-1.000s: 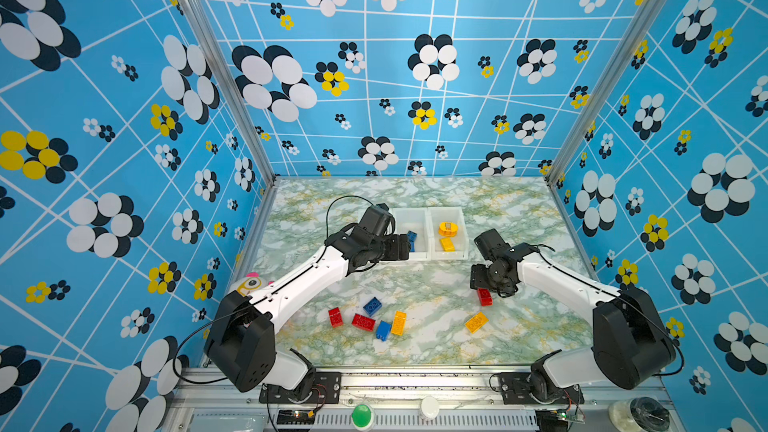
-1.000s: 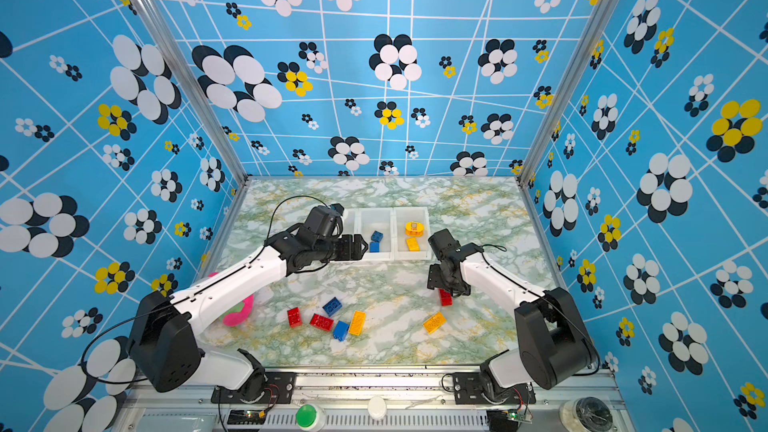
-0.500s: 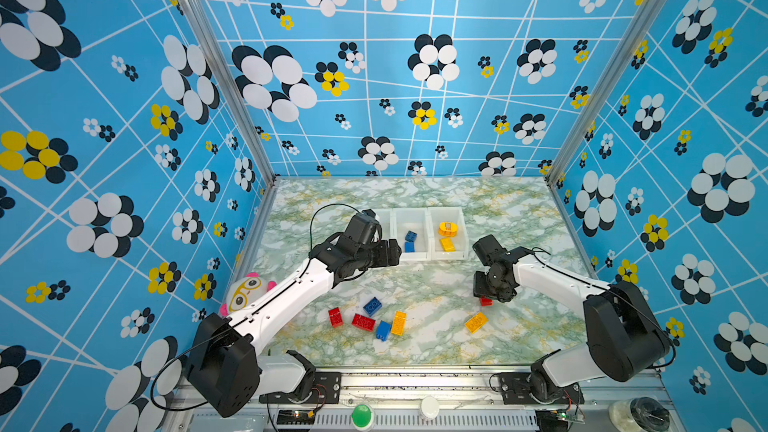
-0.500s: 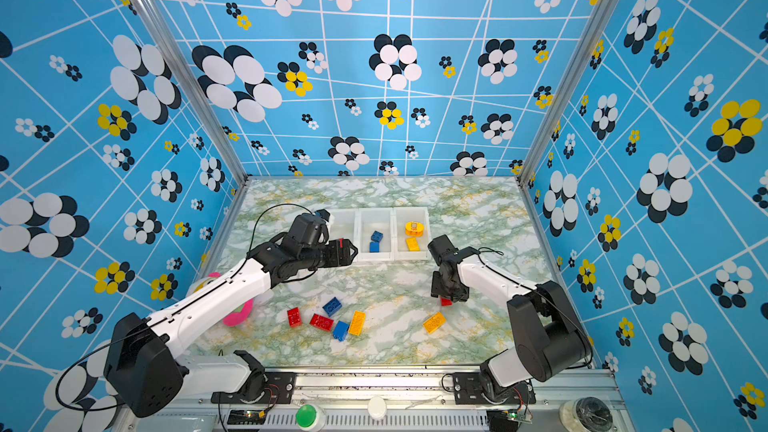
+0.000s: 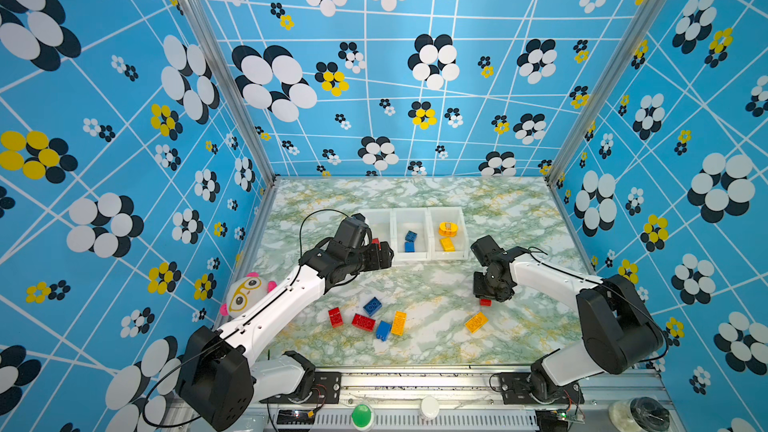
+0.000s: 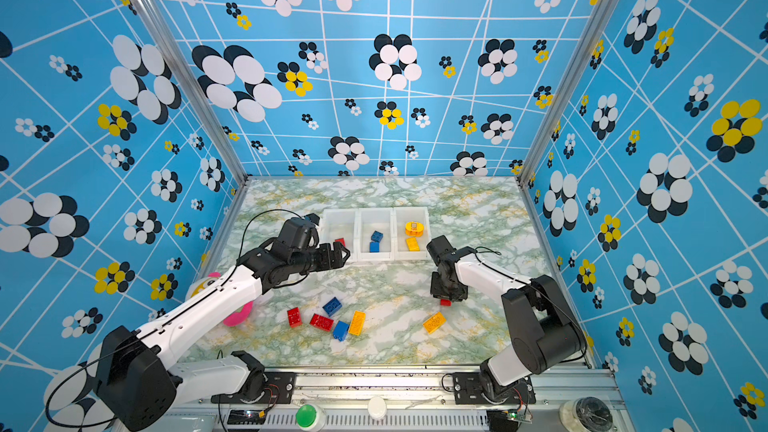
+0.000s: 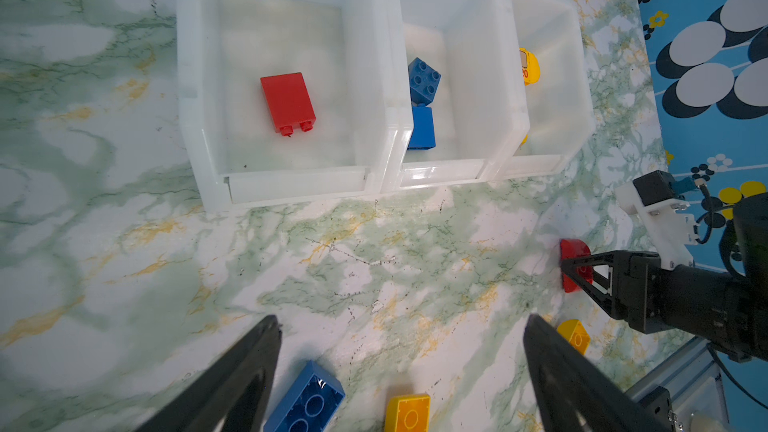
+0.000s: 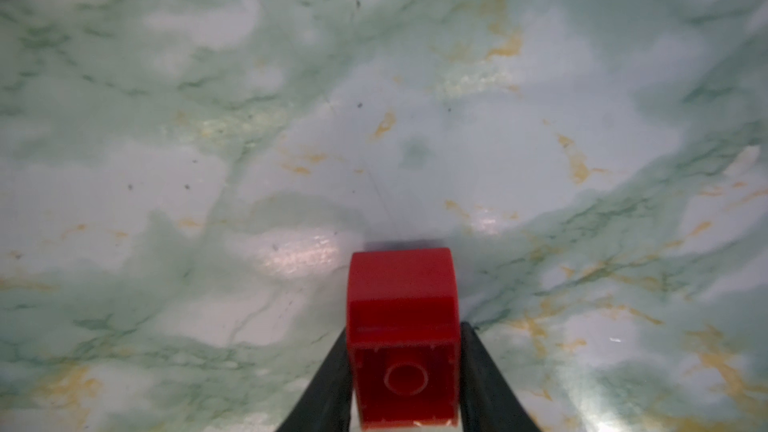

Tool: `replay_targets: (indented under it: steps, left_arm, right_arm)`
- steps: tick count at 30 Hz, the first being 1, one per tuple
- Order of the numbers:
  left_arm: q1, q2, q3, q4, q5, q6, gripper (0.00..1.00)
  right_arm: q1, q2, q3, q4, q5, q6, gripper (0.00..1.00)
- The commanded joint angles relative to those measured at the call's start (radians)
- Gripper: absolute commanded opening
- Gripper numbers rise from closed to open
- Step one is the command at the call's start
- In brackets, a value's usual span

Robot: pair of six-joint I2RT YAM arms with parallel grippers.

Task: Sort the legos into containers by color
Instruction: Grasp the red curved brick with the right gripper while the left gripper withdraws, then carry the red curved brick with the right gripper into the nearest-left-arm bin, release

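Three white translucent bins (image 5: 409, 211) are joined side by side in a row on the marble-patterned table (image 5: 519, 209), between its middle and its rear edge. In the bin at the left end a binned red brick (image 7: 286, 101) is seen lying on its side. In the middle bin a pair of blue bricks (image 7: 423, 76) is seen, the two touching. In the bin at the right end a rounded yellow piece with a label (image 5: 448, 227) and a binned yellow-orange brick (image 5: 447, 244) are found. The left gripper (image 7: 401, 322) is held near the front wall of the left-end bin, its jaws spread wide with nothing between them. The right gripper (image 8: 405, 328) is pointed down at the right half of the table, in front of the right-end bin. Its jaws are closed on a small red piece with a rounded top (image 8: 403, 284); whether that piece is off the surface cannot be told. Nearer the front edge, around the middle, a cluster is formed by two loose red bricks (image 5: 335, 317), two loose blue bricks (image 5: 372, 306) and a loose yellow-orange brick (image 5: 398, 322). A lone yellow-orange brick (image 5: 476, 322) is seen apart from them, toward the right, near the right gripper. A plush toy with yellow glasses (image 5: 245, 290) is seen at the left edge, partly hidden by the left arm.
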Motion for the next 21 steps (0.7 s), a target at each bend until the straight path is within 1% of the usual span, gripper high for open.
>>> replay_targets:
  steps: [1, 4, 9, 14, 21]
  left_arm:
    - [0.014, -0.032, -0.015, -0.006, 0.015, -0.001, 0.93]
    - [0.023, -0.042, -0.025, -0.006, 0.016, -0.002, 0.94]
    - [0.041, -0.063, -0.05, -0.01, 0.019, -0.001, 0.94]
    - [0.065, -0.089, -0.082, -0.021, 0.024, 0.005, 0.95]
    - [0.104, -0.127, -0.128, -0.042, 0.033, 0.018, 0.95]
  right_arm:
    - [-0.003, -0.013, -0.005, 0.0, -0.011, 0.013, 0.34]
    - [-0.002, -0.031, 0.003, -0.009, -0.015, 0.015, 0.29]
    - [0.023, -0.069, 0.037, -0.032, -0.022, 0.022, 0.28]
    - [0.088, -0.082, 0.105, -0.05, -0.023, 0.045, 0.27]
    - [0.2, -0.03, 0.248, -0.04, -0.028, 0.073, 0.27]
